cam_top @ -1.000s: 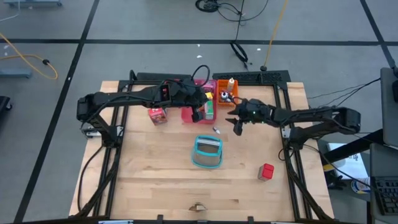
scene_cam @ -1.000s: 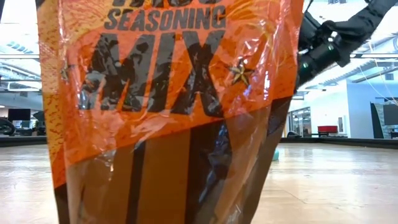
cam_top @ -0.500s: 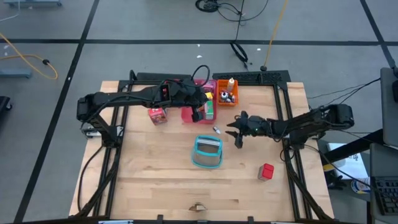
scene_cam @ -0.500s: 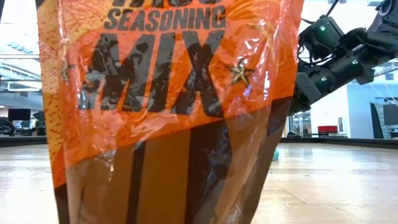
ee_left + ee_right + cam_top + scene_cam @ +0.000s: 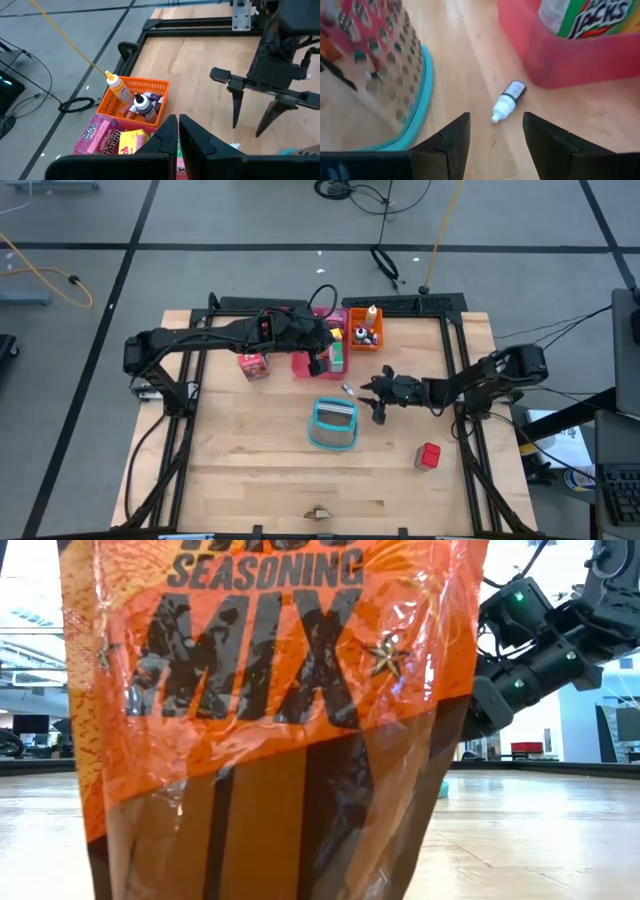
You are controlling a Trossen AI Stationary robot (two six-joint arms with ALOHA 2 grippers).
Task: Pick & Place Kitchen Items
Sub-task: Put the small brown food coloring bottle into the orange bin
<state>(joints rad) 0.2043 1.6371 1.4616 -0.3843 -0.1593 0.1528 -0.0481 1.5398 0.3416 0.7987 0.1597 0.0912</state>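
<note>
I am looking straight down on a wooden table (image 5: 250,470) with a dark arm reaching in from each side. My right gripper (image 5: 377,398) is hanging just right of centre, its two fingers standing apart with nothing between them. In its own wrist camera those fingers (image 5: 451,136) are framing a tiny dropper bottle (image 5: 508,99), dark-bodied with a white tip, lying on its side on bare wood. From above, the bottle is showing as a small speck at the middle of the frame, near the gripper and just above the teal basket (image 5: 334,426).

I am judging this bottle to be very light, hard and smooth, so it is likely to roll or skid if nudged. I would take it across the dark body, at its middle, with the fingers squarely either side, not by the narrow white tip.

A red tray (image 5: 580,60) holding a green carton is sitting close behind the bottle, leaving little room on that side.

My left gripper (image 5: 177,131) is waiting over the trays in the upper middle of the overhead frame, its fingers pressed together and holding nothing. An orange tray (image 5: 131,100) of small bottles is lying beyond it. A red cube (image 5: 430,455) is resting alone at lower right.
</note>
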